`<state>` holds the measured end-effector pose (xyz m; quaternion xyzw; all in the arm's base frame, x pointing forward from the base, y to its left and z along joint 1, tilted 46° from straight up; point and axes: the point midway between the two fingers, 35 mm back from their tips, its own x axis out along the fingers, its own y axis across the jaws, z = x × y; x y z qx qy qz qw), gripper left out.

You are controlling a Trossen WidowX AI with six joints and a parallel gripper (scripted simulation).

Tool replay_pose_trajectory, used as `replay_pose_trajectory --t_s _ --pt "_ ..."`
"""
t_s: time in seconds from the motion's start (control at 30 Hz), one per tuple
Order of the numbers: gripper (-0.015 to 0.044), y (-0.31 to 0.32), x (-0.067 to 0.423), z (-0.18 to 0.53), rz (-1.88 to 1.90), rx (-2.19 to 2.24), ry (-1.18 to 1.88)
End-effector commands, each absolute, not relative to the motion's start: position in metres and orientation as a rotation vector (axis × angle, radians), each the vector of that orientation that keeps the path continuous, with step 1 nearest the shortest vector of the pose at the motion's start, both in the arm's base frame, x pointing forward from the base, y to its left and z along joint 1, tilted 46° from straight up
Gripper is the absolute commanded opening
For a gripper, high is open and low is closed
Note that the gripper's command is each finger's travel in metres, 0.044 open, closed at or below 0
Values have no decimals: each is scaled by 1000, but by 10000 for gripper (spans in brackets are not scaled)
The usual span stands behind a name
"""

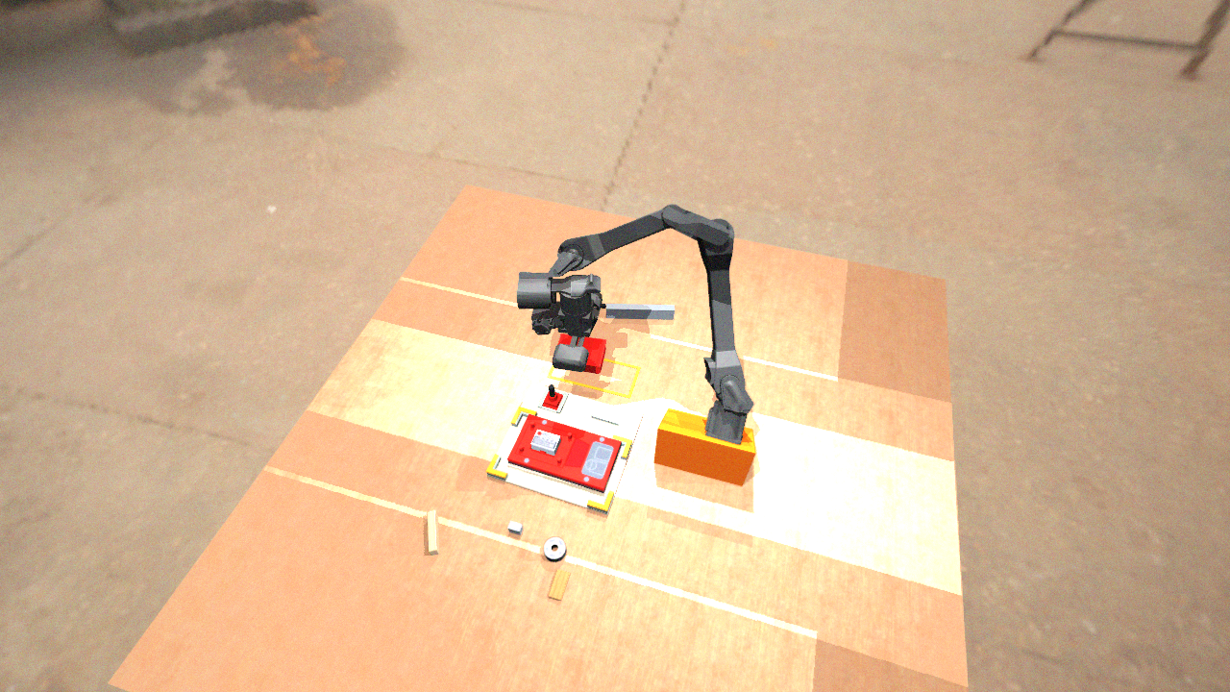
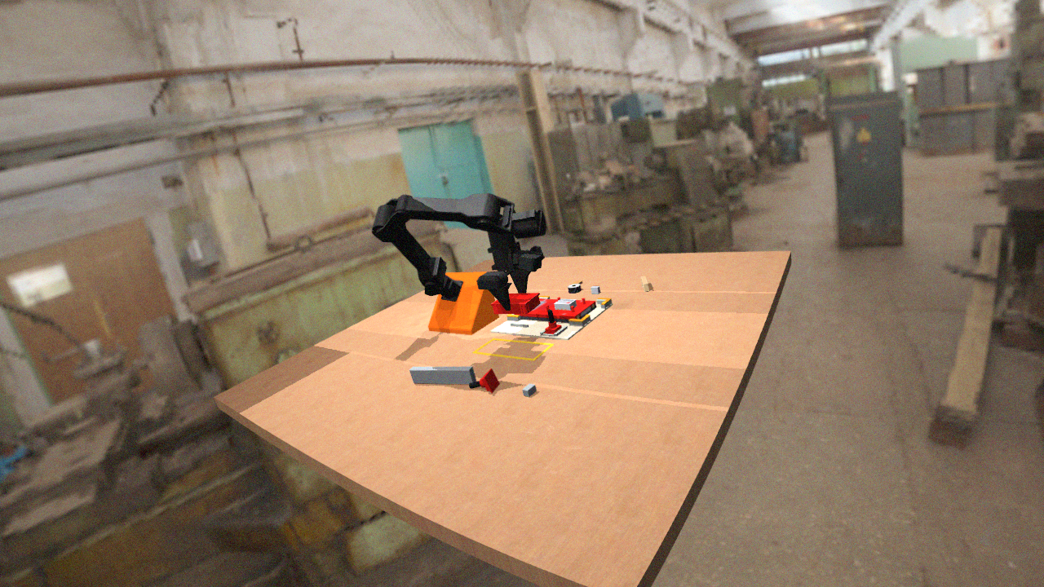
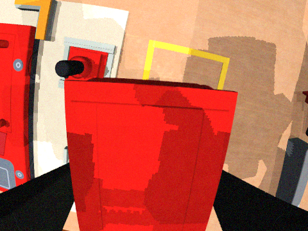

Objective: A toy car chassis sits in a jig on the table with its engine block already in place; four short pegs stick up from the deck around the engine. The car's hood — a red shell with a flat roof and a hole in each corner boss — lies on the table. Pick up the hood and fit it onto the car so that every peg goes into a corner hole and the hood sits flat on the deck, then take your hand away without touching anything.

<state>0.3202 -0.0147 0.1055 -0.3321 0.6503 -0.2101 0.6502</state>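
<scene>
My gripper (image 3: 145, 172) is clamped on the red hood (image 3: 147, 163), which fills the centre of the wrist view above the table (image 3: 256, 13); both fingers are cut off at the lower corners. Hood's corner holes not visible. Behind it the yellow outline (image 3: 188, 51) is half hidden. Chassis (image 3: 15, 102) is cropped at the left edge, pegs hard to make out. Top view: wrist covers most of the hood.
</scene>
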Motion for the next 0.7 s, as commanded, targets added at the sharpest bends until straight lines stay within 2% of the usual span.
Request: replay_pose_trajectory --t_s 0.0,0.67 --pt "0 3 328 94 -481 -729 1460" --pt "0 92 335 11 -547 -648 1426"
